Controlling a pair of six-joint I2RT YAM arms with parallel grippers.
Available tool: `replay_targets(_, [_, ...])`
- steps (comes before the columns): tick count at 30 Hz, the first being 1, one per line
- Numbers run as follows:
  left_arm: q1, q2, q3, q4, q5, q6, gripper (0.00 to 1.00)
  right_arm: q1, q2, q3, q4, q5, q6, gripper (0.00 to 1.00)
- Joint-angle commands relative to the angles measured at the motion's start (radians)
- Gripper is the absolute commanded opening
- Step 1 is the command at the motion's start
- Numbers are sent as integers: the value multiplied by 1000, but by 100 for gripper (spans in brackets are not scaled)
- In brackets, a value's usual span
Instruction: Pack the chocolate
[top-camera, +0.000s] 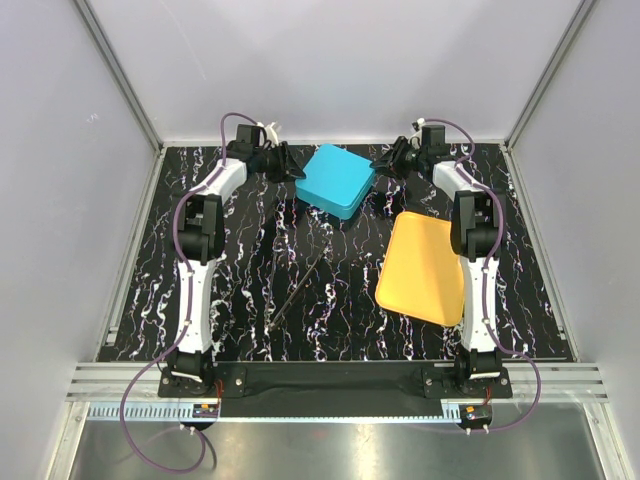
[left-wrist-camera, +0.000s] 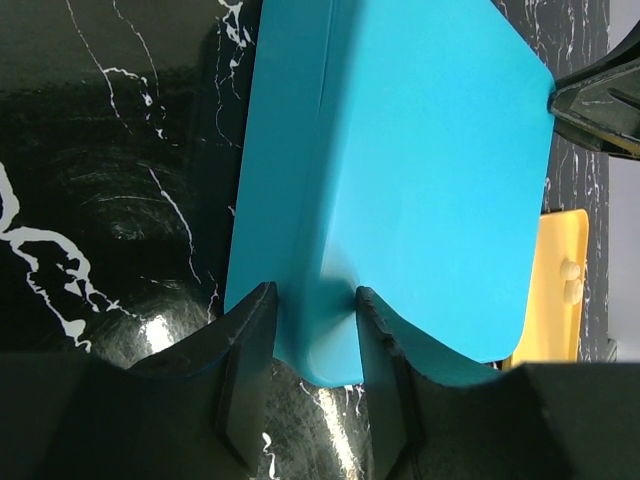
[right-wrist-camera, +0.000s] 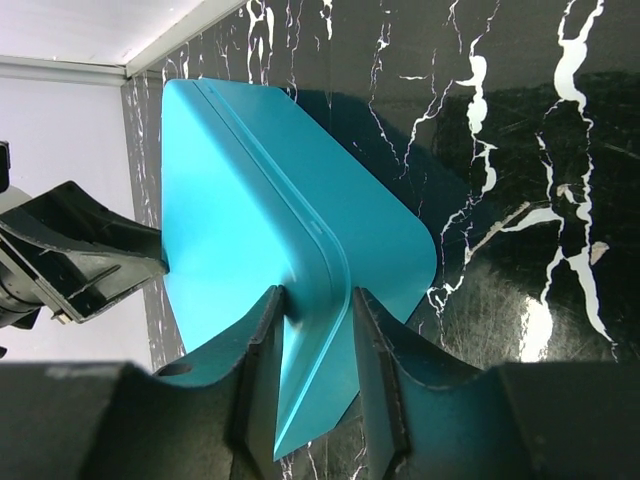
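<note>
The left hand (left-wrist-camera: 315, 295) and right hand (right-wrist-camera: 318, 295) are each clenched on opposite corners of the stiff, slick teal box (top-camera: 336, 180) at the far middle of the tabletop (top-camera: 250, 260), and no chocolate shows plainly, probably hidden inside: small, light, brittle pieces best pinched gently by their sides.

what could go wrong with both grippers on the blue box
1. The left gripper and right gripper each appear to pinch only an edge of the blue box, at opposite sides. If the arms move unevenly, it may twist or slip out.
2. The yellow tray lies close beside the box, with two small pale pieces showing on it in the left wrist view. A swinging or dropped box could knock the tray and scatter them.
</note>
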Motion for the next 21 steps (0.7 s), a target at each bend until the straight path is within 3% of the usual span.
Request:
replay_targets(1, [-36,-33,20,66,32,-27,41,15,-30,-35,-57,90,-47,33])
replay_targets(7, [-42,-26,52,-9,-56,5,41,30,-31,-40,-77,113,-73,29])
replay_targets(13, [-42,-27,37,-60,-111,24,41,59,-17,-93,-56,133,-46,32])
replay_targets(21, [-48,-50,-7,58,16,-19,46,96,-60,-277,102,174,74,34])
